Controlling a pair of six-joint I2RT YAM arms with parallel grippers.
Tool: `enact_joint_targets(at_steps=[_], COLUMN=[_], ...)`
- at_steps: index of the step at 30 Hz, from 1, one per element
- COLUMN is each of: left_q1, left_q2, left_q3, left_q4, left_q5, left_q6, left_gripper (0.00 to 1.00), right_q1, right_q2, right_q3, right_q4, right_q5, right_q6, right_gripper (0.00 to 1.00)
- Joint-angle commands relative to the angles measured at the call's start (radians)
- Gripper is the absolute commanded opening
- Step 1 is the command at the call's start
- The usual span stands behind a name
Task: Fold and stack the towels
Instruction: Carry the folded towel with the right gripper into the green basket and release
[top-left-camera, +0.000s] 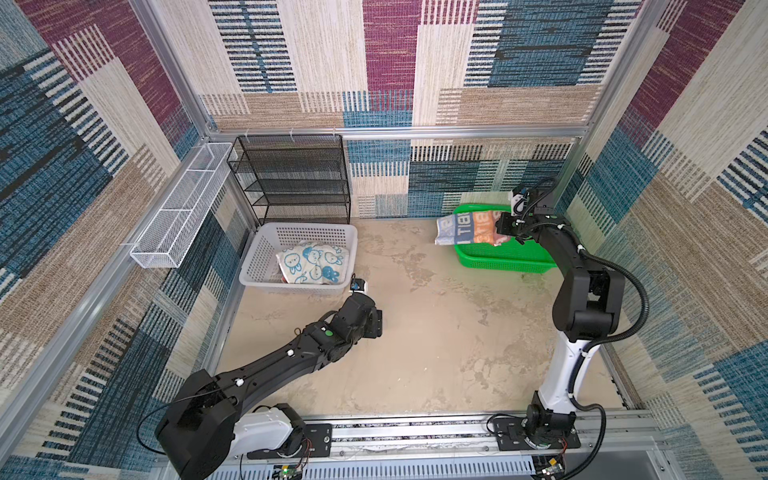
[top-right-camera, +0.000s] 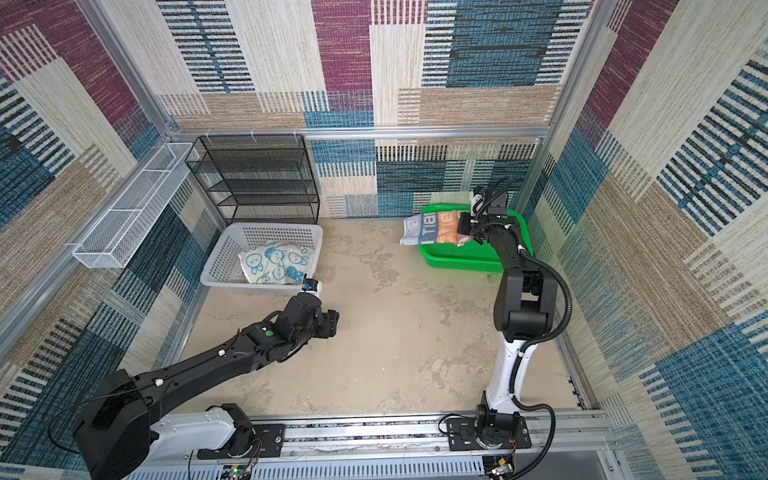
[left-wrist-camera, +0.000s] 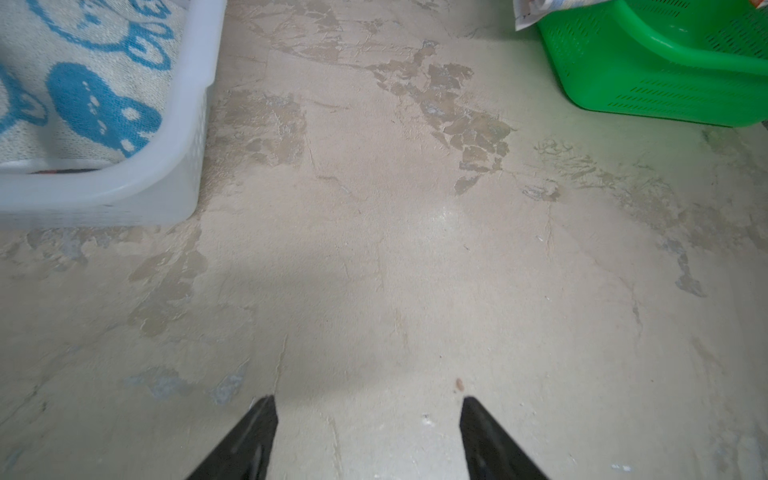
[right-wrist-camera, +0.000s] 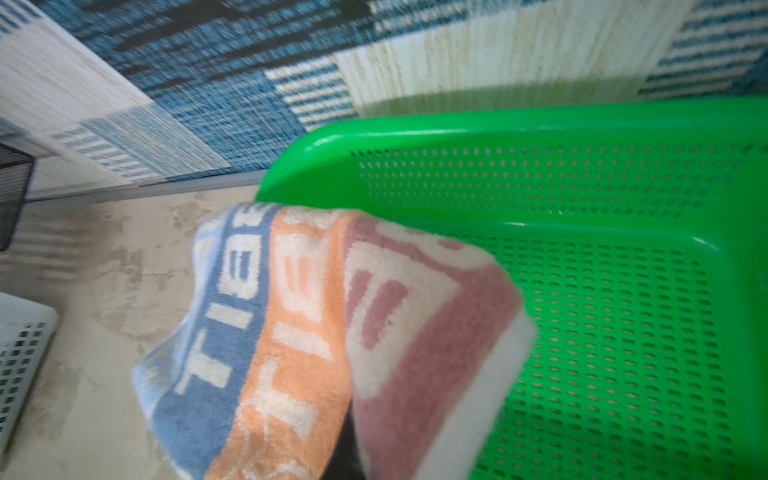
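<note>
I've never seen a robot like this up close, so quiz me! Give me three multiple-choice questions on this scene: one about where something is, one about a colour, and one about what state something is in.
1. Relative to the white basket, the rabbit towel lies:
A) beside it
B) inside it
C) underneath it

2. The second basket, near the right arm, is:
A) green
B) red
C) yellow

3. The striped towel is:
A) spread out flat
B) folded and stacked
C) gripped by the right jaws and lifted

Answers:
1. B: the basket's walls surround the towel in both top views.
2. A: it is bright green in every view that shows it.
3. C: it hangs bunched from the tip of the right arm in both top views.
</note>
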Motion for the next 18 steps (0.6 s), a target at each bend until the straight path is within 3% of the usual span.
enact_joint_targets(at_steps=[1,7,14,18], left_q1=[0.000,0.001,0.001,0.001], left_q2=[-0.014,-0.049,-0.073,-0.082], left_q3=[0.003,-0.021,-0.022,-0.021], left_q4=[-0.028,-0.026,-0.045,-0.055], left_q5=[-0.027,-0.034,-0.045,-0.055], left_q6=[0.016,0.004,0.008,0.011], left_gripper=[0.74,0.74,0.74,0.74], right_q1=[-0.021,-0.042,-0.051,-0.051], right_q2=[0.031,0.079,0.093,0.105], right_q3=[-0.016,-0.041,-0.051,-0.023], right_q4=[0.047,0.066,0.093,0.076], right_q5=[0.078,0.206,0.266,0.300], right_q6=[-0.013,-0.022,-0.008,0.019], right_gripper=[0.00,0.00,0.01,0.20])
